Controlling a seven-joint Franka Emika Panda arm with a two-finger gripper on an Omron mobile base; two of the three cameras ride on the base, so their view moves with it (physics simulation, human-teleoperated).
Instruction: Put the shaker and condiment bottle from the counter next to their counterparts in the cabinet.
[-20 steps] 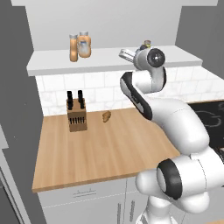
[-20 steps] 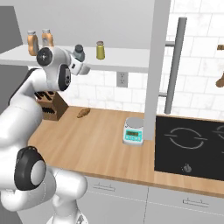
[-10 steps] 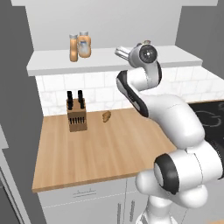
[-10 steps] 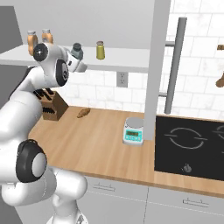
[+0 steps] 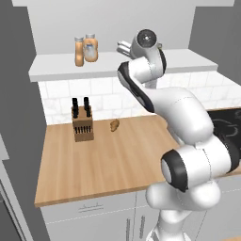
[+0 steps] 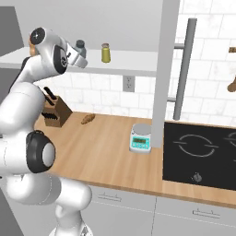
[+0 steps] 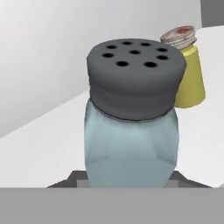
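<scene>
You have two carrying surfaces. The cabinet (image 5: 56, 70) ledge bears the condiment bottle (image 5: 78, 52) and the wider orange bottle (image 5: 90, 47), touching or nearly so, toward its left end. The yellow-green shaker (image 6: 106, 52) stands further right, near the ledge's front edge. The shaker (image 7: 133, 120) rests on the ledge. The wooden worktop (image 5: 117, 164) carries a knife block (image 5: 82, 122) near its back left corner, a small brown item (image 5: 114, 124) just beside it along the back edge, a kitchen scale (image 6: 140, 138) near the hob (image 6: 203, 154), and the hob at its right end.
</scene>
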